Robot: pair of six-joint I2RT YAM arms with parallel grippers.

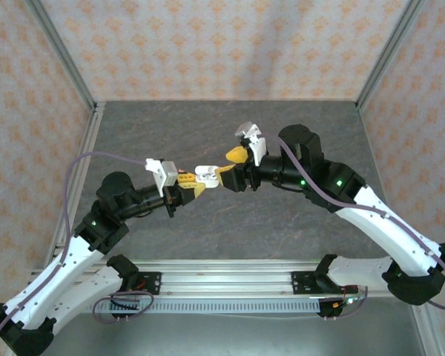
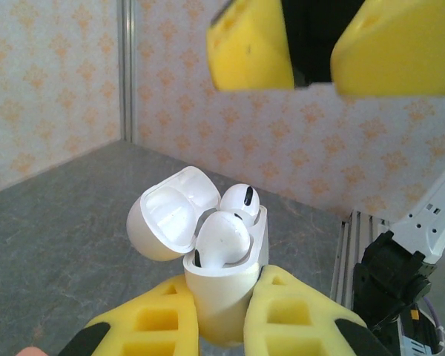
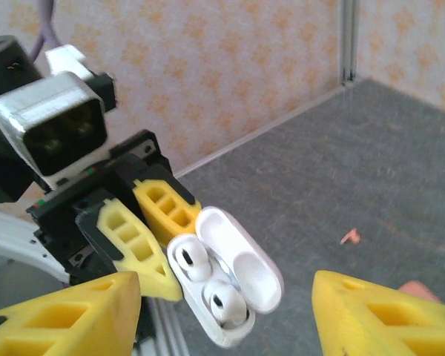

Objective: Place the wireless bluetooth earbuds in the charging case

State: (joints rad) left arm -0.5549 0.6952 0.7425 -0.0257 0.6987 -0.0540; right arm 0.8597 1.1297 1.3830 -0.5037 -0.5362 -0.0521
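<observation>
charging case sits upright in the pinch of the left claw, lid flipped open to the claw's left, two white earbuds seated inside. right claw stands wide, gripping nothing, with the case just ahead of its fingertips, above the tabletop.

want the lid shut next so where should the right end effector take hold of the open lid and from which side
Probably the free rim of the lid, opposite the hinge: one finger in the hollow, one on the domed back, coming from above. It stands swung open beside the earbuds, and the left end effector clamps the case body lower down.
</observation>
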